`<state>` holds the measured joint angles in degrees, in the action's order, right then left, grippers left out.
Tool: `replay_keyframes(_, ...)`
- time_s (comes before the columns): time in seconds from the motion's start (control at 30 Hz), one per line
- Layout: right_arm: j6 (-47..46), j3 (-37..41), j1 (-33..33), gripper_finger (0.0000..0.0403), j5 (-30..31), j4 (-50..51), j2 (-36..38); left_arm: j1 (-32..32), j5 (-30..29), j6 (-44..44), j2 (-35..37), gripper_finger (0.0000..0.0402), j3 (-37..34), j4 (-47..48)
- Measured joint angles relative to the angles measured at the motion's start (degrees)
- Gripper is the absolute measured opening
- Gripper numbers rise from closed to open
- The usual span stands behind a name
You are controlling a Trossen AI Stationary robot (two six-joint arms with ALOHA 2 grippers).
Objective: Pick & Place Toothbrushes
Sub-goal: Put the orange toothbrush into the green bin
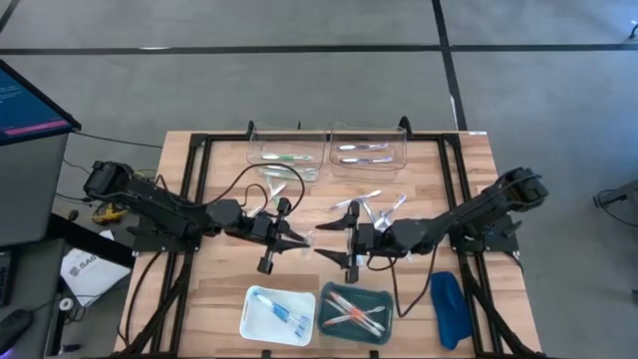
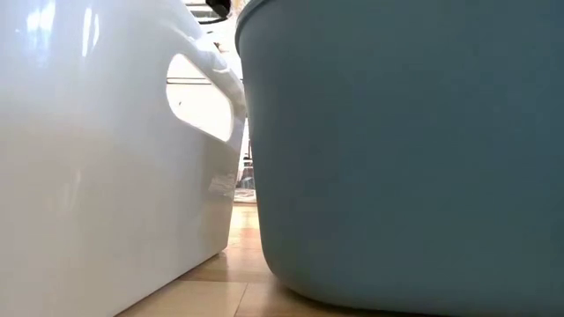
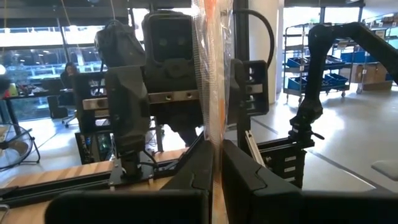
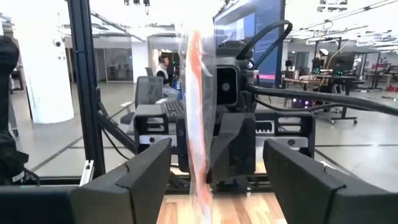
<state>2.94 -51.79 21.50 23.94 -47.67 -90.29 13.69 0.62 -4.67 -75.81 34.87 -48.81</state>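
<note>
Left gripper (image 3: 217,177) pinches a crinkly clear-wrapped orange toothbrush (image 3: 212,68); right gripper (image 4: 214,171) agape

Both arms (image 1: 169,209) were matte black, jointed and boxy — black cables looped over each wrist, and the fingers (image 4: 134,177) were broad, flat, dark wedges.

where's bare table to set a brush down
Bare wood lies left of the white tray, between the clear bins and the table's left edge, and right of the blue oblong. The middle is crowded: both grippers, loose toothbrushes.
</note>
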Motion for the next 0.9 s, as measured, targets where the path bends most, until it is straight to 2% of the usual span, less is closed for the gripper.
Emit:
replay_keyframes(0.2, 0.0, 0.0, -0.7, 0.0245, 0.0, -6.3, -3.7, -0.2, -1.6, -0.5, 0.0, 0.0006, 0.0, 0.3)
replay_keyframes(0.9, -1.5, -0.7, -1.5, 0.0244, 0.1, -7.3, -5.1, -1.6, -2.8, -0.7, 0.0, 0.0006, 0.0, 2.9)
